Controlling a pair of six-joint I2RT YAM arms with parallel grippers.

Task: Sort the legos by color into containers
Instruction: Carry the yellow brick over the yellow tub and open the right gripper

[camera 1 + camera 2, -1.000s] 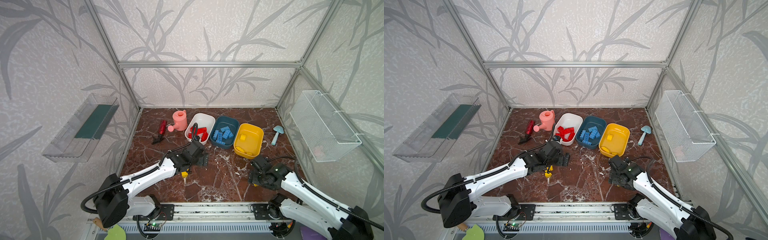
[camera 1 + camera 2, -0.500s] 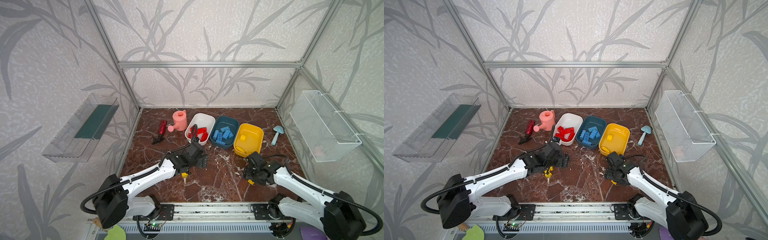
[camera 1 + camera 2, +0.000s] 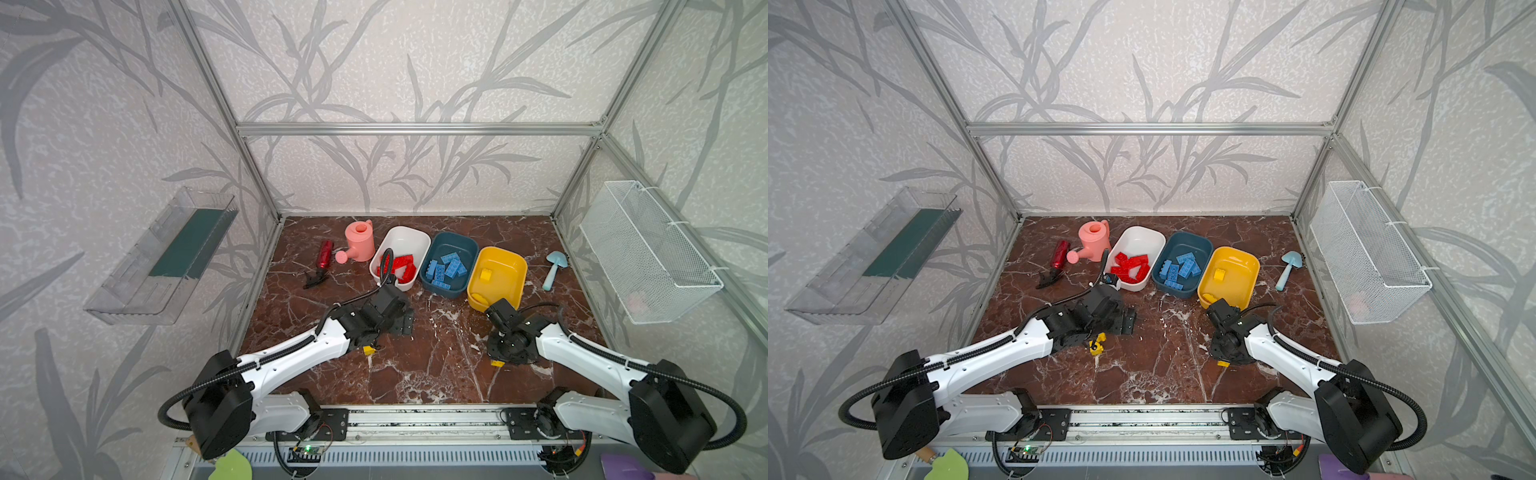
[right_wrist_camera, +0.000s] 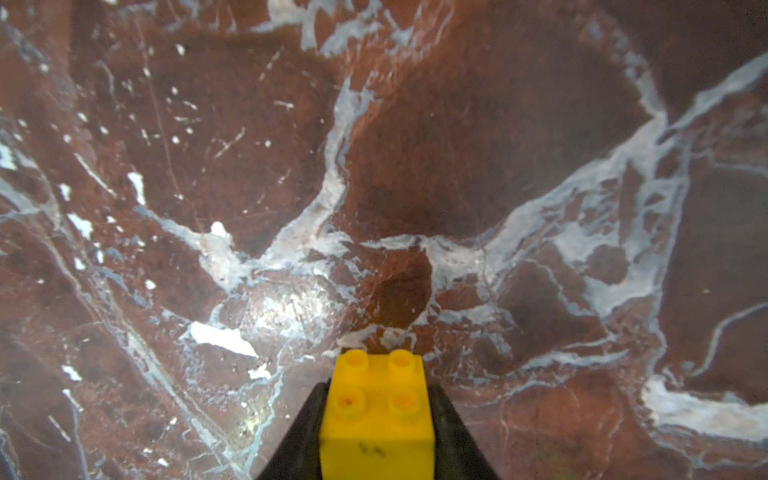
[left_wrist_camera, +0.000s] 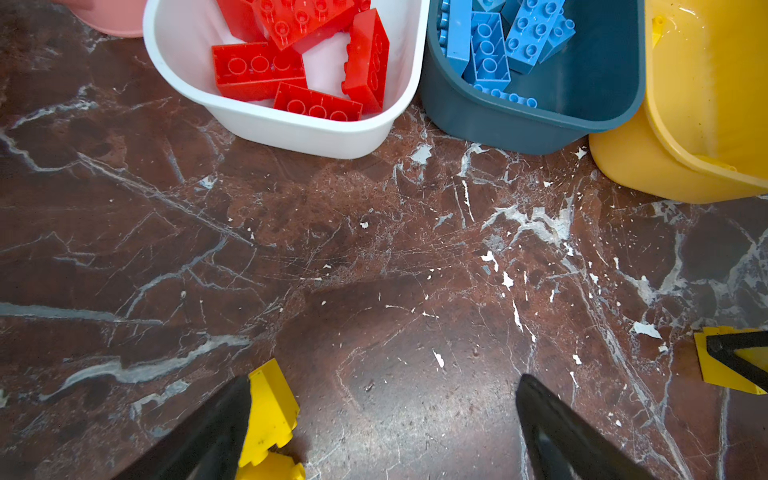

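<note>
Yellow square studded plastic brick [image 4: 376,411] | low at brown marble tbl [image 3: 436,353], front-right, well apart from yellow rounded plastic tub [image 3: 507,278] | R gripper [image 4: 378,386] clenched on its sides | L gripper [image 5: 384,378] spread wide | advise: lift straight, clear tub rim, release inside

table [image 5: 374,257]: polished red-brown marble look, scuffed | red bricks [image 5: 257,70]: glossy plastic | white tub [image 5: 291,133]: smooth plastic | frame bar [image 3: 415,129]: matt metal | basket [image 3: 648,253]: white wire mesh
</note>
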